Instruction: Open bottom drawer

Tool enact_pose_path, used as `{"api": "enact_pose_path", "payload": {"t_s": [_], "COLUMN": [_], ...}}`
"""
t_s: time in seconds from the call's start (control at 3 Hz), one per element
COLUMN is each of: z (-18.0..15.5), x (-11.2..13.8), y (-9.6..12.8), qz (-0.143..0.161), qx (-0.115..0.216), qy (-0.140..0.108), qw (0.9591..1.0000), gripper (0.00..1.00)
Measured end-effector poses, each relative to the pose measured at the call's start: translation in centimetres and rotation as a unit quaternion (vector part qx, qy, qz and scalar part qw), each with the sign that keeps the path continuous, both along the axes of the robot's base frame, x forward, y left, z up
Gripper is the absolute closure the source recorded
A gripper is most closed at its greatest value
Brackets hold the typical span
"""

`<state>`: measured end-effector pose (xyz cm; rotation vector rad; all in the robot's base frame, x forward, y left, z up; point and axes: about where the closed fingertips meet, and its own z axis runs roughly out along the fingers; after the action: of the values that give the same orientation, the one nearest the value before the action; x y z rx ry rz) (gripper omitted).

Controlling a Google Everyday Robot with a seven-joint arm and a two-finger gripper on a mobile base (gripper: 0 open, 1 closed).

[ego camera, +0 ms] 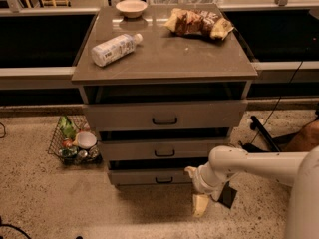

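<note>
The reaching step is judged to be in hand. The bottom drawer (142, 177) is found at the very foot of the cabinet (164, 68), under the middle drawer (199, 148) and the top drawer (119, 116). Its front sits close in, so the pull is judged not yet done.

The gripper (214, 201) is held low, in front of the right part of that drawer front and close above the floor (45, 198). Its jaws are spread apart, and nothing is held between them. Both fingers are pale.

For the next move, the gripper would likely need to be brought left to the small handle (164, 180). The jaws would be closed around it, and the drawer pulled straight out.

The drawer fronts are flat, smooth and grey-brown. The handle is a thin dark bar, bent at its ends. The arm (259, 163) is white, round and smooth. The floor is speckled like stone. On the cabinet top, a plastic bottle (115, 49) is laid on its side, near a small round bowl (131, 8) and a crinkly snack bag (199, 23). A wire basket (57, 138) is set on the floor beside the cabinet.
</note>
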<state>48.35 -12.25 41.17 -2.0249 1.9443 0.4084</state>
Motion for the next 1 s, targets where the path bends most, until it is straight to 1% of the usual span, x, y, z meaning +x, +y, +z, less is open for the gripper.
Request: {"api": "enact_pose_path", "payload": {"t_s": [0.33, 0.67, 1.0], "z": [-4.0, -5.1, -8.4], "x": [0.7, 0.9, 1.7], "y": [0.9, 0.9, -0.4], "qz": [-0.024, -0.028, -0.021], "qx": [0.038, 0.034, 0.032], "qy": [0.001, -0.001, -0.003], "qw": [0.999, 0.999, 0.9993], "gripper": [0.0, 0.0, 0.0]}}
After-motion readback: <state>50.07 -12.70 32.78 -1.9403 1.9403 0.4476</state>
